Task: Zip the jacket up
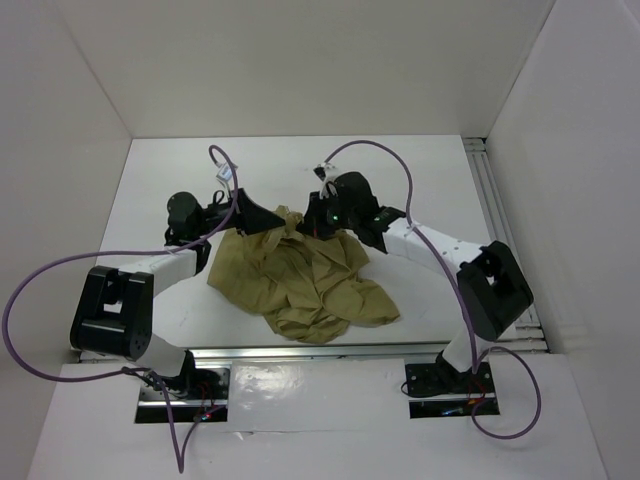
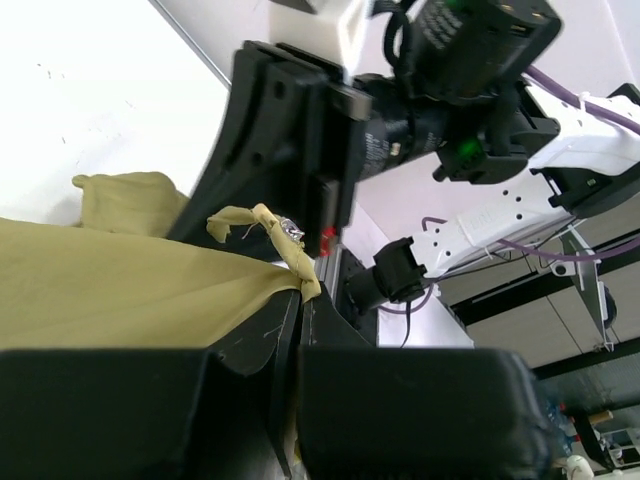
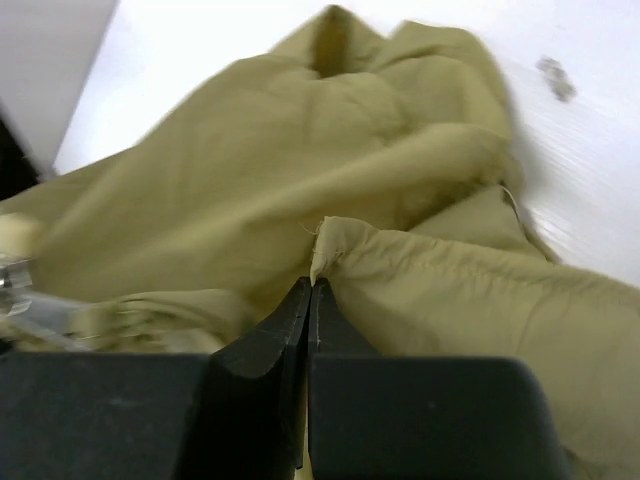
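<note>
– Fingers [image 2: 250, 350] of the left gripper [image 2: 297, 305]: pressed together, clamped on a narrow twisted strip of cloth edge. Right gripper [image 3: 308, 295] is the same, closed tight with a hem corner poking up out of its tips.

– Where's the garment?

– Thin, wrinkled olive-tan jacket [image 1: 305, 280], heaped on the flat white table [image 1: 430, 180] between the two arms. The far edge is lifted to both grippers and the rest slumps toward the bases.

– How will it handle?

– Light, limp, no stiffness. The folds collapse, so it should drag and bunch rather than shift as one piece. Thin cloth could slip out of a pinch under a hard pull. Best hold, I'd judge, is the hem right beside the zipper track: one side pinned taut, the other gripper on the slider.

– Slider visible?

– Small silver metal piece [image 2: 291, 230] on the strip in the left wrist view. Maybe the slider or pull, too small to be sure. No zipper teeth show in any view, so they're probably buried in the folds.

– Anything in the way?

– The grippers sit very near each other. The right one's black body fills the left wrist view just behind the strip, so bumping is a risk. Purple cables [image 1: 395, 160] loop above both wrists, clear of the cloth. A grey metal rail [image 1: 500, 215] runs along the right table edge, well apart.
</note>
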Robot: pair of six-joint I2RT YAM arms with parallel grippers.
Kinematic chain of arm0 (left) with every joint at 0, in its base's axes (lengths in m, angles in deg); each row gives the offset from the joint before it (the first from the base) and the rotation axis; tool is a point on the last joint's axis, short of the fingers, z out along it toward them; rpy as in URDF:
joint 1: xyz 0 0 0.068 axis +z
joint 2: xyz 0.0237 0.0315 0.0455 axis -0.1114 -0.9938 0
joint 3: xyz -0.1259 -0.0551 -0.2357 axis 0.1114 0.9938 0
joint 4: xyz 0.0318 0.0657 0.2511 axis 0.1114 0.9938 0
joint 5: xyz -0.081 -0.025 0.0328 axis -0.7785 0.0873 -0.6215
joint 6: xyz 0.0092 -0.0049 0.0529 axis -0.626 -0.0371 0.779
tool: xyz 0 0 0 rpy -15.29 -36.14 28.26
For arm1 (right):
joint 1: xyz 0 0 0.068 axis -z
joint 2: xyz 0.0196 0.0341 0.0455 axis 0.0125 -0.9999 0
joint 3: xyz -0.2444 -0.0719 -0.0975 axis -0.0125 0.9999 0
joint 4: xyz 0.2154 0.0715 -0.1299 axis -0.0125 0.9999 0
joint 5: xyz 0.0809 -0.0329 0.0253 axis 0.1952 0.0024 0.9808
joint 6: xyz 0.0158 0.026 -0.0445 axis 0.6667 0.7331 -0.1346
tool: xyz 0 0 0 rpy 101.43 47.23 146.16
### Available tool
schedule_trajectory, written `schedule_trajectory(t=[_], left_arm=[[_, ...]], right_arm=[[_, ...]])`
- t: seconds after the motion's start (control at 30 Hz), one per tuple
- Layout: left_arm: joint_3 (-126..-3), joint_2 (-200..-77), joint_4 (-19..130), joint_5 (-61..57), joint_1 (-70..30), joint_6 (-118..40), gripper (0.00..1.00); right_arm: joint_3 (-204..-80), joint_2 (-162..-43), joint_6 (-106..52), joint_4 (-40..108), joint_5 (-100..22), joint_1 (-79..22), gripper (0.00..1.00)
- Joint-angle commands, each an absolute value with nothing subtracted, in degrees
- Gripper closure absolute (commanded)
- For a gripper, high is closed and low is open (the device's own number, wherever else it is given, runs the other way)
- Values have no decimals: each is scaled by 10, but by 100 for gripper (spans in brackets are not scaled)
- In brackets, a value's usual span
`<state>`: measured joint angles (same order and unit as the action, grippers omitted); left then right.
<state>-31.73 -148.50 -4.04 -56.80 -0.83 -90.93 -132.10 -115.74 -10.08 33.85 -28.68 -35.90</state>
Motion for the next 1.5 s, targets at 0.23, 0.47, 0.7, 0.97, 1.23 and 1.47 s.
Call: schedule_trajectory(t=[0.23,0.47,0.7,0.97,1.23,1.47], left_arm=[[-335,-1478,-36,-586,-6,-875,100],[-340,-1472,-12,-573,-12,-853,100],[-345,-1479,-22,-568,-12,-859,100],[-351,-1486,-104,-581,-12,-905,100],[-351,-1517,-166,-592,-12,-949,100],[-351,-1512,-138,-592,-12,-931,100]], right_arm=[[-1321,-1054,-131,275,-288,-397,100],[-1330,-1031,-136,287,-247,-402,100],[-1345,-1042,-169,348,-251,-437,100],[-1307,-999,-169,372,-388,-437,100],[-1274,-973,-169,385,-458,-425,100],[-1268,-985,-148,414,-490,-404,100]])
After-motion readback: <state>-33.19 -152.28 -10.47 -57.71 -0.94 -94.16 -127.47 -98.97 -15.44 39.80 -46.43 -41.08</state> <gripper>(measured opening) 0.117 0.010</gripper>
